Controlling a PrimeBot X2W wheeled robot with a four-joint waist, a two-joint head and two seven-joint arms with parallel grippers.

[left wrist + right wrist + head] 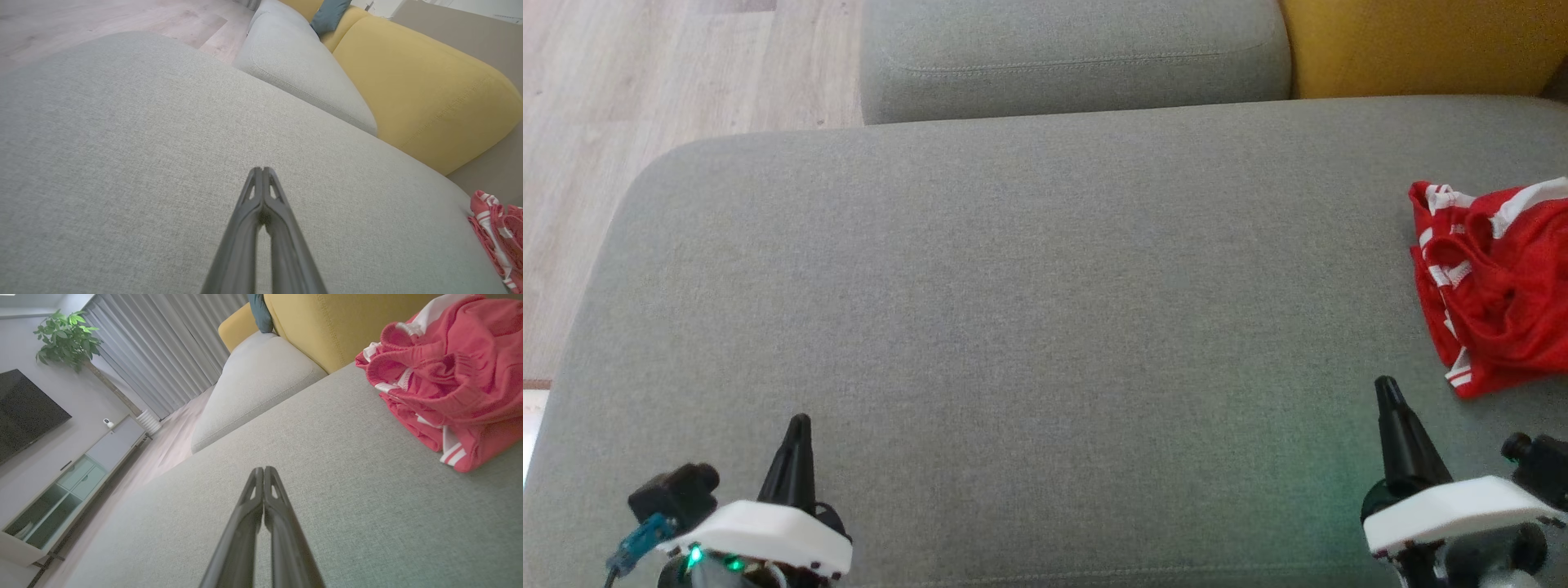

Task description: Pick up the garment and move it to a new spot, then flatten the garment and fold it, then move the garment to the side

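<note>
- Right edge: red garment [1494, 282] crumpled on grey cushion [1013, 286].
- Lower left: left gripper [799, 423] pinched closed, empty.
- Lower right: right gripper [1385, 385] pinched closed, empty, near garment.

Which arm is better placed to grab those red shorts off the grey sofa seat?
The right. The right gripper sits close to the red shorts on the seat's right side, while the left gripper is far across the grey sofa seat. Both are shut, so it must open first.
</note>
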